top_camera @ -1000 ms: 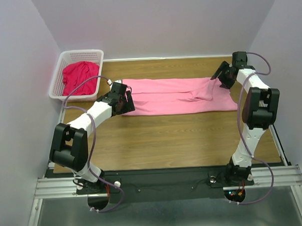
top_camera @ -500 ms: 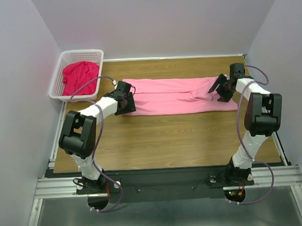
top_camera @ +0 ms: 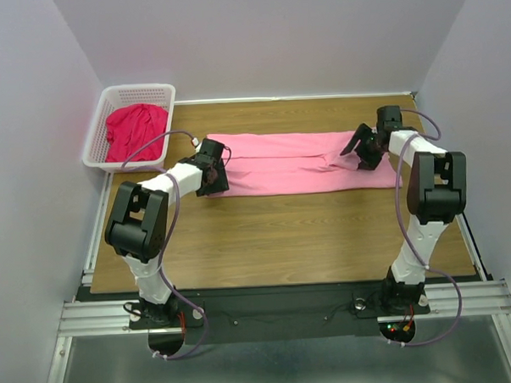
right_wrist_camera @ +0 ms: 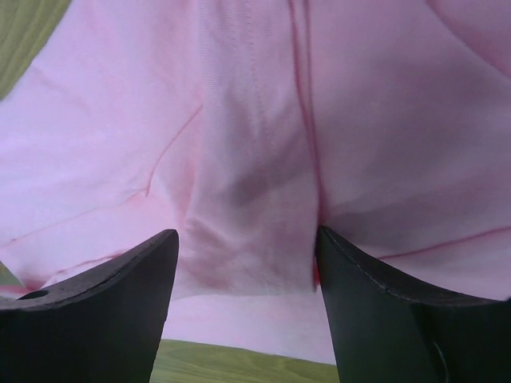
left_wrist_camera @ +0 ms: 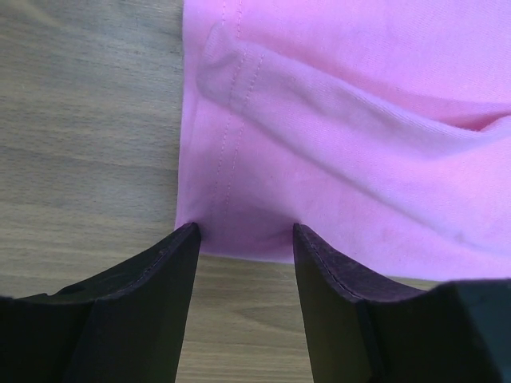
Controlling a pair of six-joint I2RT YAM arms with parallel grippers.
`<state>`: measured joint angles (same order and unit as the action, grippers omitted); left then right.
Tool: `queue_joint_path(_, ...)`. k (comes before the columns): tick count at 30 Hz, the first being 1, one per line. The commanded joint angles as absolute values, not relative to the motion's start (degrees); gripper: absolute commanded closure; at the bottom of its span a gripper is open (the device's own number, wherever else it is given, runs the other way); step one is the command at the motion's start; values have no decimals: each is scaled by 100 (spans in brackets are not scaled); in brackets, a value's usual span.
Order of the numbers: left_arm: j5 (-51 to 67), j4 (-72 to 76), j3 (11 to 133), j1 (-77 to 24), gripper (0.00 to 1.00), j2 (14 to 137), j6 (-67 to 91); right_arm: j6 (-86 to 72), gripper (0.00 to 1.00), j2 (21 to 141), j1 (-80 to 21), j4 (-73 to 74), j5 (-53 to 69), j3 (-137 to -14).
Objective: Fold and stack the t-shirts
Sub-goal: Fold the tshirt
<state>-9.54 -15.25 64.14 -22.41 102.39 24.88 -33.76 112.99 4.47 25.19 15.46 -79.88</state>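
Observation:
The light pink t-shirt (top_camera: 288, 165) lies folded in a long strip across the table's far half. My left gripper (top_camera: 214, 180) sits low at its left end. In the left wrist view that gripper (left_wrist_camera: 243, 235) is open, with the shirt's near hem corner (left_wrist_camera: 231, 215) between the tips and bare wood below. My right gripper (top_camera: 356, 151) is over the shirt's right part. In the right wrist view it (right_wrist_camera: 243, 243) is open, straddling a raised fold of pink cloth (right_wrist_camera: 255, 199). The crimson t-shirt (top_camera: 134, 131) lies bunched in the basket.
A white lattice basket (top_camera: 96, 135) stands at the far left corner, partly off the wooden table (top_camera: 283, 233). Grey walls close in the left, back and right sides. Both arm bases are bolted at the near edge.
My right gripper has moved left from the shirt's right edge to over the cloth. My left gripper stays at the shirt's left end, its jaws narrower and its elbow swung back.

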Motion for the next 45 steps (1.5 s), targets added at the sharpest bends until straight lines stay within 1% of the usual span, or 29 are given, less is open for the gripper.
queue_joint_path(1, -1099, -1520, 6460, -2250, 39, 9985, 2434, -3533, 25, 11382, 299, 2312, 1740, -8392)
queue_joint_path(7, -1116, -1591, 6399, -2250, 39, 9809, 2426, -3665, 25, 11627, 141, 2303, 1863, -9008)
queue_joint_path(13, -1107, -1635, 6320, -2250, 39, 9686, 2435, -3692, 25, 12224, 62, 2276, 1968, -10202)
queue_joint_path(16, -1107, -1670, 6267, -2250, 39, 9624, 2469, -3657, 25, 12523, 35, 2250, 2222, -10852)
queue_joint_path(19, -1099, -1670, 6240, -2250, 39, 9554, 2496, -3560, 24, 12656, 35, 2259, 2250, -11117)
queue_joint_path(21, -1072, -1679, 6266, -2250, 39, 9519, 2505, -3437, 24, 12586, 35, 2268, 1988, -11153)
queue_joint_path(24, -1055, -1688, 6415, -2250, 38, 9510, 2505, -3191, 24, 12122, 88, 2276, 1540, -10908)
queue_joint_path(27, -1028, -1679, 6600, -2250, 38, 9624, 2435, -3129, 25, 11559, 351, 2285, 1187, -10119)
queue_joint_path(28, -1002, -1679, 6775, -2250, 38, 9746, 2382, -3112, 26, 11427, 430, 2285, 1082, -9664)
queue_joint_path(29, -985, -1696, 6863, -2250, 38, 9808, 2364, -3077, 28, 11278, 509, 2285, 1029, -9659)
queue_joint_path(30, -976, -1696, 6960, -2241, 39, 9887, 2329, -2998, 30, 11137, 658, 2285, 994, -9172)
queue_joint_path(31, -967, -1688, 7135, -2250, 39, 9957, 2312, -2971, 34, 10892, 720, 2285, 976, -8967)
queue_joint_path(33, -967, -1688, 7320, -2250, 38, 10186, 2215, -2883, 35, 10680, 930, 2285, 949, -8351)
queue_joint_path(36, -976, -1723, 7646, -2250, 39, 10546, 2101, -2909, 44, 10284, 1255, 2276, 791, -7589)
queue_joint_path(37, -967, -1749, 7777, -2250, 39, 10695, 2083, -2970, 47, 10161, 1396, 2276, 739, -7428)
queue_joint_path(38, -975, -1732, 7804, -2250, 41, 10757, 2066, -2988, 48, 10099, 1397, 2276, 721, -7296)
queue_joint_path(39, -984, -1731, 7848, -2250, 45, 10827, 2039, -2988, 49, 10073, 1502, 2268, 686, -7043)
queue_joint_path(42, -976, -1740, 7831, -2224, 48, 11030, 2021, -3032, 50, 10063, 1643, 2233, 405, -6803)
queue_joint_path(45, -888, -1670, 7508, -2136, 51, 11083, 2074, -3146, 51, 10309, 1783, 2189, 334, -6645)
